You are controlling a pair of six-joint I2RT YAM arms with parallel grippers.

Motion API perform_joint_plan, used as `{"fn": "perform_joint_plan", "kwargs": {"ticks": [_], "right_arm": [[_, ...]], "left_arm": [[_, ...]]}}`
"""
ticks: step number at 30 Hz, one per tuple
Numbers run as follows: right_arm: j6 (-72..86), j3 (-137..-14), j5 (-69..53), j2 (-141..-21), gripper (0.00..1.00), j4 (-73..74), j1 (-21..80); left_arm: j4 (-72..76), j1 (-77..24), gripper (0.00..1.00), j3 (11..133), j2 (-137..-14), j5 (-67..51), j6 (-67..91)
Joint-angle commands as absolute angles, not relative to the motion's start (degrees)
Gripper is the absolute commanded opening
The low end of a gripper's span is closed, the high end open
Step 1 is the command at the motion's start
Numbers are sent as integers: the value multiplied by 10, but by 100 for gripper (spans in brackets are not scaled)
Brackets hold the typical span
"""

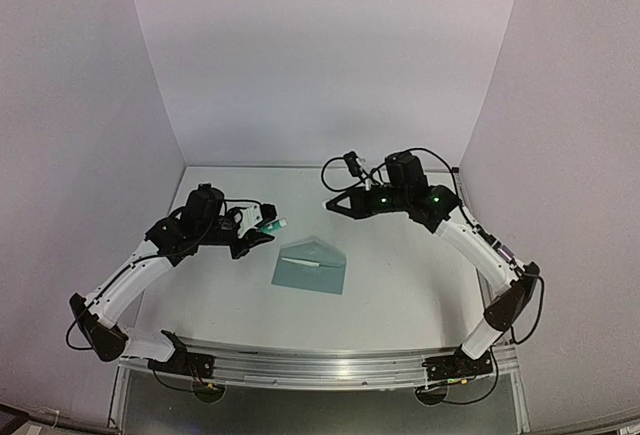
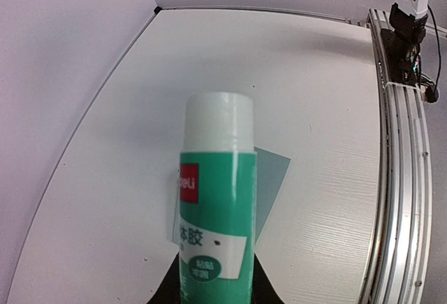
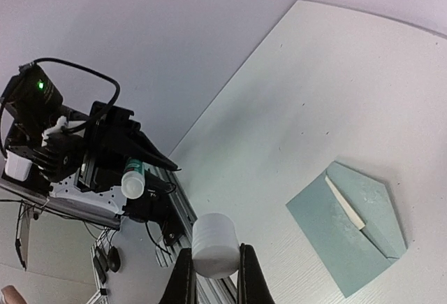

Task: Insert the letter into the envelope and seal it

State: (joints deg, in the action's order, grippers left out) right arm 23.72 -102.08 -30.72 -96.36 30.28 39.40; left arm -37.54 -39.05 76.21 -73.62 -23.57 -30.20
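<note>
Glue stick (image 2: 216,199) clamped in my left gripper (image 2: 209,293), cap (image 3: 214,244) pinched in my right gripper (image 3: 213,279); letter (image 3: 343,203) looks inserted, envelope (image 3: 335,244) flap open, sealing outstanding.

Only a thin cream strip of the letter (image 3: 345,203) shows at the envelope (image 3: 334,248) mouth; the rest is hidden inside. The glue stick (image 2: 216,206) is cut off at the left wrist view's bottom. From above, the cap (image 3: 214,230) is too small to discern.
</note>
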Motion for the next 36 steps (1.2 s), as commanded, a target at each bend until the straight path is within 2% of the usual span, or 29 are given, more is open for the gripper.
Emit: {"fn": "perform_joint_plan", "kwargs": {"ticks": [1, 4, 6, 7, 11, 18, 29, 31, 35, 36], "right_arm": [[241, -1000, -211, -924, 0, 340, 385], [239, -997, 75, -951, 0, 498, 378], [252, -1007, 204, -1010, 0, 611, 377], [264, -1014, 227, -1039, 0, 665, 376], [290, -985, 232, -1123, 0, 696, 377], [309, -879, 175, -1152, 0, 534, 376], [348, -795, 139, -1178, 0, 430, 376], [348, -797, 131, -1179, 18, 430, 376], [346, -816, 128, -1167, 79, 450, 376], [345, -822, 130, -1160, 86, 457, 376]], "left_arm": [[-376, -389, 0, 761, -719, -230, -306], [-370, -390, 0, 761, -717, -228, -306], [-365, -389, 0, 760, -716, -227, -308], [-364, -389, 0, 759, -716, -226, -310], [-367, -389, 0, 759, -714, -226, -325], [-367, -389, 0, 757, -711, -224, -334], [-363, -389, 0, 753, -706, -222, -339], [-362, -389, 0, 752, -705, -223, -340], [-362, -390, 0, 748, -704, -222, -342], [-363, -389, 0, 748, -703, -222, -343]]}}
